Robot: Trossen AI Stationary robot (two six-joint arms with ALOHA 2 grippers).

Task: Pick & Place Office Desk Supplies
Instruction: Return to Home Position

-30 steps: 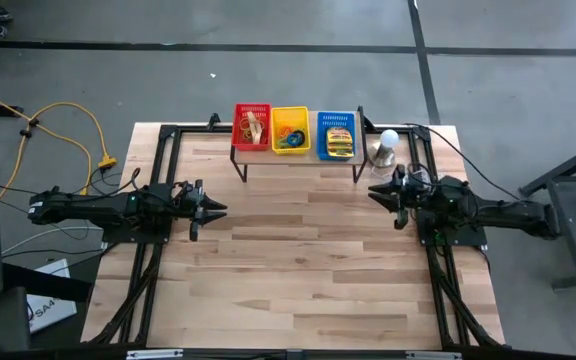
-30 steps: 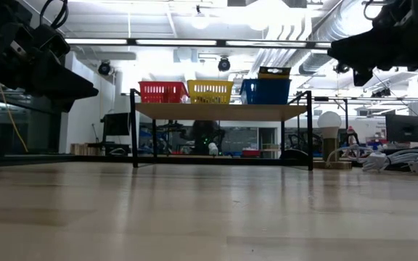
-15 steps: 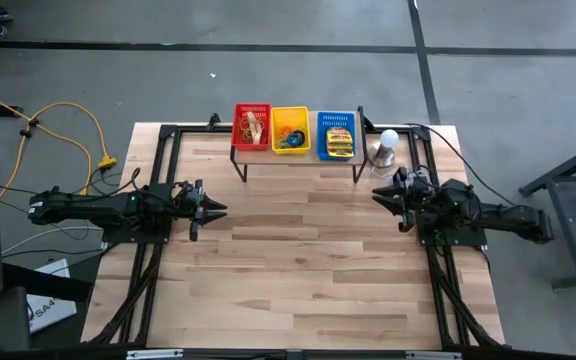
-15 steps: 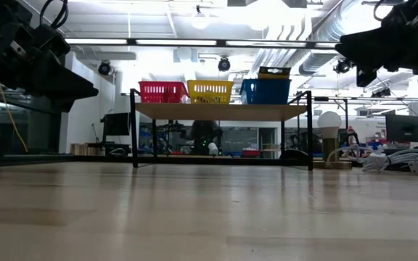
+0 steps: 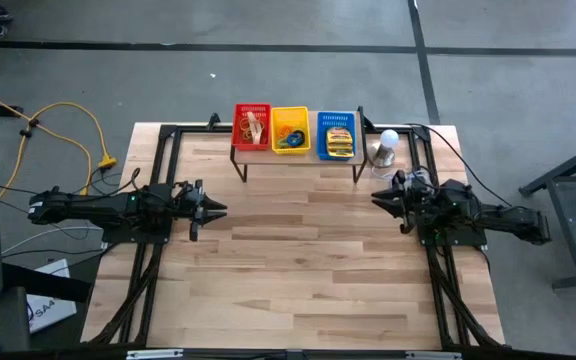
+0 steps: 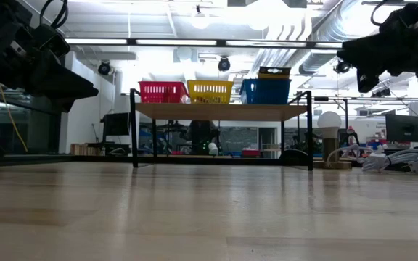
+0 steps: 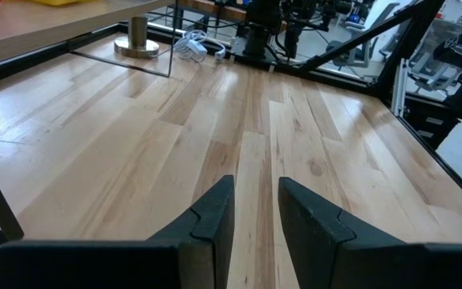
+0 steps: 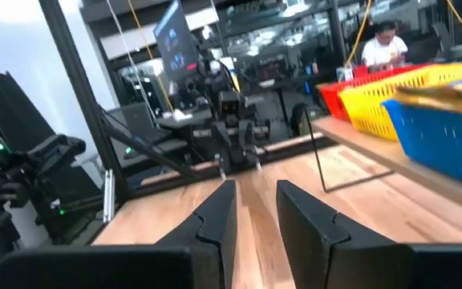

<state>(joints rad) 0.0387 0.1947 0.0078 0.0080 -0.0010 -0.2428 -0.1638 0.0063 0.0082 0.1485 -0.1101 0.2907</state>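
Observation:
Three baskets stand in a row on a raised shelf (image 5: 268, 153) at the table's far edge. The red basket (image 5: 251, 126) holds tan rubber bands, the yellow one (image 5: 290, 130) holds small coloured rings, and the blue one (image 5: 336, 135) holds yellow-and-green crayon boxes. My left gripper (image 5: 218, 208) hovers near the table's left side, pointing right; its fingers (image 7: 256, 183) stand a narrow gap apart with nothing between them. My right gripper (image 5: 373, 197) hovers near the right side, pointing left, also narrowly open (image 8: 256, 186) and empty.
A white bulb on a metal base (image 5: 386, 148) stands right of the shelf, close to my right gripper, with a tangle of white wire (image 7: 189, 44) beside it. Black frame rails (image 5: 158, 160) run along the table's left and right sides. Bare wood (image 5: 298, 260) lies between the arms.
My right gripper has moved slightly toward the table's near edge, sunk a little and rolled slightly.

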